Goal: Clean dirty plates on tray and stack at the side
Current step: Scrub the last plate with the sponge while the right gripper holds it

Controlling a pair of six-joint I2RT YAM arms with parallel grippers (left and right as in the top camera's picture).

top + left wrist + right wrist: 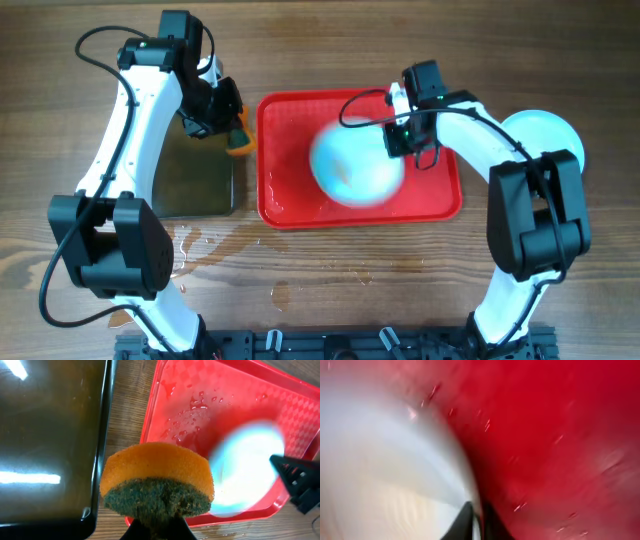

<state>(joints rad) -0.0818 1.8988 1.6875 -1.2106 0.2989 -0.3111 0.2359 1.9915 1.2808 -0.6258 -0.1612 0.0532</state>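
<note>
The red tray (290, 120) lies at the table's middle, wet with droplets. A pale-blue plate (355, 165), motion-blurred, is over the tray's middle; my right gripper (398, 140) is shut on its right rim, as the right wrist view shows (476, 520) with the plate (385, 470) to the left. Another plate (545, 132) lies on the wood at the far right, partly under my right arm. My left gripper (228, 125) is shut on an orange sponge with a green scouring face (157, 480), held between the black pan and the tray (200, 405). The blurred plate (247, 470) shows beyond the sponge.
A black pan (195, 180) of brownish water sits left of the tray, also in the left wrist view (45, 435). Water is spilled on the wood (215, 240) in front of the pan and tray.
</note>
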